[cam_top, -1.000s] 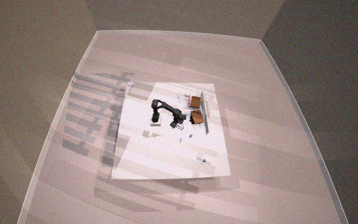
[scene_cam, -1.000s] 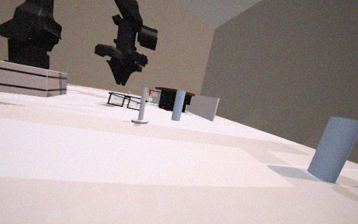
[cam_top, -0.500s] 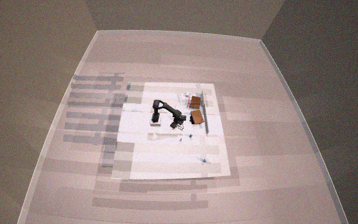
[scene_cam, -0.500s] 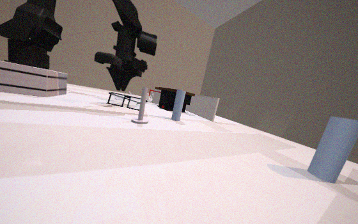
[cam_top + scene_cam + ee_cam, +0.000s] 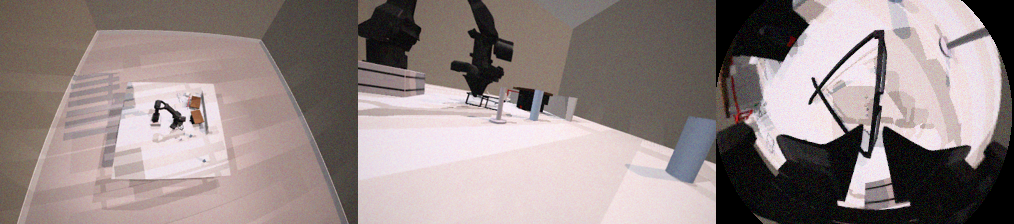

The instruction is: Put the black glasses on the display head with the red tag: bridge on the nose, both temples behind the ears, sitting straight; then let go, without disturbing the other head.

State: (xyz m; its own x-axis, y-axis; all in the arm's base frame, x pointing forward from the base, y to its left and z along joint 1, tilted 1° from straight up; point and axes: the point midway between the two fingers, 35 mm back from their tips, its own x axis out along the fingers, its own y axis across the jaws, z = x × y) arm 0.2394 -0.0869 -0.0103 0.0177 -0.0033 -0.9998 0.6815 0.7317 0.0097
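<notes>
The black glasses (image 5: 481, 102) (image 5: 880, 75) rest on the table with temples spread, one end of the front at the fingers. My gripper (image 5: 477, 95) (image 5: 873, 128) points down at them; its fingers are partly apart, on either side of that end in the wrist view, and not clamped on it. A dark head with a brown top (image 5: 197, 116) (image 5: 527, 99) stands to the right of the gripper; a small red tag (image 5: 520, 107) (image 5: 791, 41) shows on it. The other brown-topped head (image 5: 195, 102) (image 5: 513, 90) stands beside it, with a thin red frame near it. Their facial details are too small to tell.
A thin grey post (image 5: 500, 104) on a round foot and a blue cylinder (image 5: 536, 105) stand near the glasses. Another blue cylinder (image 5: 204, 160) (image 5: 690, 150) stands farther off. A long upright panel (image 5: 204, 112) is behind the heads. The arm's base sits on a pale block (image 5: 381, 80).
</notes>
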